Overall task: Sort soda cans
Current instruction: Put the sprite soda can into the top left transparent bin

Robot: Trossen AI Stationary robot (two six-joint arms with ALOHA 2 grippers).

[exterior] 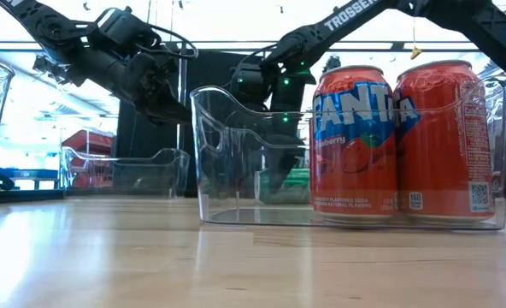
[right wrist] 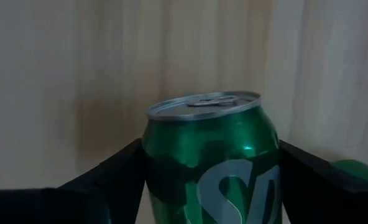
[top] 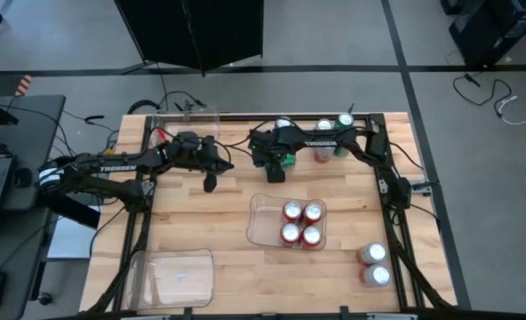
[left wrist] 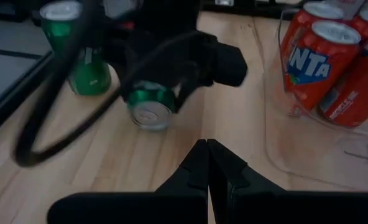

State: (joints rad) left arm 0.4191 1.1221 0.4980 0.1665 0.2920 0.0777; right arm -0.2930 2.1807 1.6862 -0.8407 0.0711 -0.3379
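A green soda can (right wrist: 209, 180) lies tipped on its side at the table's far middle (top: 289, 161), its silver top (left wrist: 150, 115) facing my left arm. My right gripper (right wrist: 210, 146) reaches down over it (top: 279, 169), one finger on each side. My left gripper (top: 210, 184) hangs shut and empty (left wrist: 207, 146) a short way to the can's left. Several red cans (top: 301, 223) stand upright in a clear tray (top: 256, 222) at the table's centre. My right gripper has the green can's round side wall (right wrist: 151, 163) between its two fingers (right wrist: 119, 171), which lie across the can below its top rim. The fingers come from above, pointing steeply down. The can lies level, low over the table; whether it rests there I cannot tell.
More cans stand at the far edge (top: 345, 120), one an upright green can (left wrist: 72, 50). Two cans (top: 374, 265) stand near the right front corner. An empty clear tray (top: 143, 267) sits front left, another (top: 192, 116) at the far left. Bare wood lies between the arms.
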